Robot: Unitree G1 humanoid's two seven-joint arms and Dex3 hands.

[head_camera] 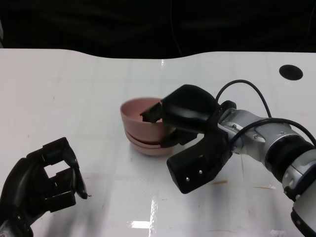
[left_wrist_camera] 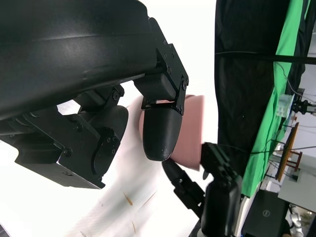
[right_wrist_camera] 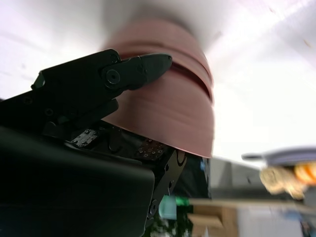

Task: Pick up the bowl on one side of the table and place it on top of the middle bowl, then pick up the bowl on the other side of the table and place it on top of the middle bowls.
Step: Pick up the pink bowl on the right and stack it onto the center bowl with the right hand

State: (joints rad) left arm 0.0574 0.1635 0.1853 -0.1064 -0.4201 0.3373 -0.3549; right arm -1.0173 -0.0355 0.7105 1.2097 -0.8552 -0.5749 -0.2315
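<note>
Pink bowls (head_camera: 140,129) nested in one stack near the middle of the white table (head_camera: 74,98), upright, mouths up; exact count hard to make out, though several rims show. Near-right side of the stack hidden behind the right hand (head_camera: 190,123), fingers clamped on the top bowl's rim, one fingertip hooked inside. Blurred in the right wrist view, stack (right_wrist_camera: 168,98) shown upside down. Nearer the robot than the stack and to its left, the left hand (head_camera: 42,182), partly cut off, fingers curled inward around nothing, apart from the bowls. Beyond the stack, to its right, a black round hole (head_camera: 291,72) in the tabletop.
</note>
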